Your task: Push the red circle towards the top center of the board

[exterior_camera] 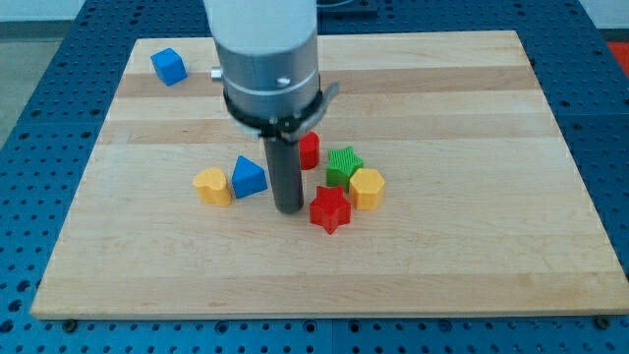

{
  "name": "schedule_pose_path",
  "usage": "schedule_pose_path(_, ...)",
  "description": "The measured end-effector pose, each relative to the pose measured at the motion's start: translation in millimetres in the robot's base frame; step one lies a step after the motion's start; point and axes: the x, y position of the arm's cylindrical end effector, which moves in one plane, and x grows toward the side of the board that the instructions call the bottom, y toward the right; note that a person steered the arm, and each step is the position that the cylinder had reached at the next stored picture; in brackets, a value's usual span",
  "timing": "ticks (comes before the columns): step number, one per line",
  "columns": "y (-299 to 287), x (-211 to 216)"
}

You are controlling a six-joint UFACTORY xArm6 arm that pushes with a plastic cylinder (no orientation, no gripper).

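The red circle (310,150) sits near the board's middle, partly hidden behind my rod. My tip (288,208) rests on the board just below and left of it. A red star (330,208) lies right of the tip. A green star (343,164) and a yellow hexagon (367,187) sit right of the red circle. A blue triangle (248,177) and a yellow heart (211,185) lie left of the tip.
A blue cube (168,66) sits at the board's top left corner. The wooden board (472,246) lies on a blue perforated table. The arm's grey body (267,59) covers the board's top centre.
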Motion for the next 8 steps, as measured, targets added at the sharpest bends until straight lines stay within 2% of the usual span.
schedule_pose_path(1, 2, -80)
schedule_pose_path(2, 6, -121)
schedule_pose_path(6, 36, -104)
schedule_pose_path(7, 53, -79)
schedule_pose_path(8, 94, -61)
